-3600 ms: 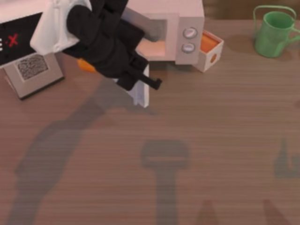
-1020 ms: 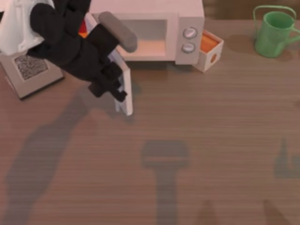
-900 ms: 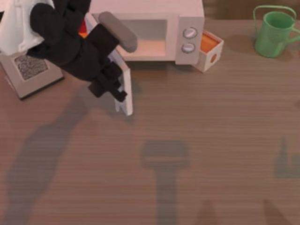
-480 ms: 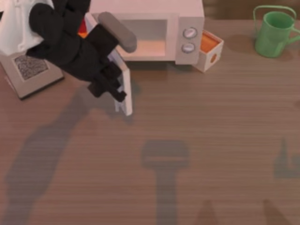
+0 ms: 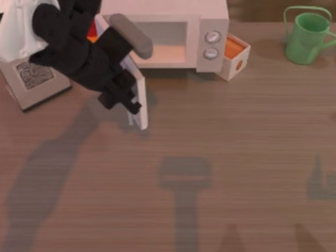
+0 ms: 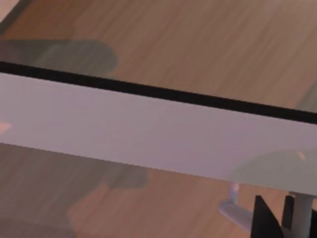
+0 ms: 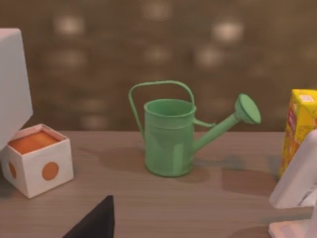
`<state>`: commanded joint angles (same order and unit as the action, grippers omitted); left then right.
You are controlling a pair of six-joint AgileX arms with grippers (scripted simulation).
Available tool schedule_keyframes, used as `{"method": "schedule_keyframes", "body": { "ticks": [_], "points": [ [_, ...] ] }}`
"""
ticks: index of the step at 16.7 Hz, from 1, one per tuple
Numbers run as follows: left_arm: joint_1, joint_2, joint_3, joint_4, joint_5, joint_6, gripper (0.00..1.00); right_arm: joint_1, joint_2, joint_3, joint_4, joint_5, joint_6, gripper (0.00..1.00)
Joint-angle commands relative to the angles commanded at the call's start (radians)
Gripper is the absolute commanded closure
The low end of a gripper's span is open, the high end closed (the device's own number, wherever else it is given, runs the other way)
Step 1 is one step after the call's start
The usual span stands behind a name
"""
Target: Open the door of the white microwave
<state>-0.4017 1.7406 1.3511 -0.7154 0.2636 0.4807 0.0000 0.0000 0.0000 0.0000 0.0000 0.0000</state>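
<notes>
Your left end effector (image 5: 127, 101) gripped the flat white door (image 5: 139, 100) at its free edge; stiff, light, hinge-guided, you'd judge.

The door (image 5: 139, 100) juts out over the tabletop (image 5: 236, 157), with the left arm beside it blocking the microwave's left side. The oven mouth and front tabletop lie open.
</notes>
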Motion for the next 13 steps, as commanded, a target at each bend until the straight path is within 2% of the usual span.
{"method": "schedule_keyframes", "body": {
  "ticks": [8,13],
  "points": [
    [-0.003,0.0,-0.001,-0.001,0.005,0.001,1.0,0.0,0.0,0.0,0.0,0.0,0.0,0.0],
    [0.039,-0.009,0.001,-0.031,0.046,0.107,1.0,0.0,0.0,0.0,0.0,0.0,0.0,0.0]
  ]
}}
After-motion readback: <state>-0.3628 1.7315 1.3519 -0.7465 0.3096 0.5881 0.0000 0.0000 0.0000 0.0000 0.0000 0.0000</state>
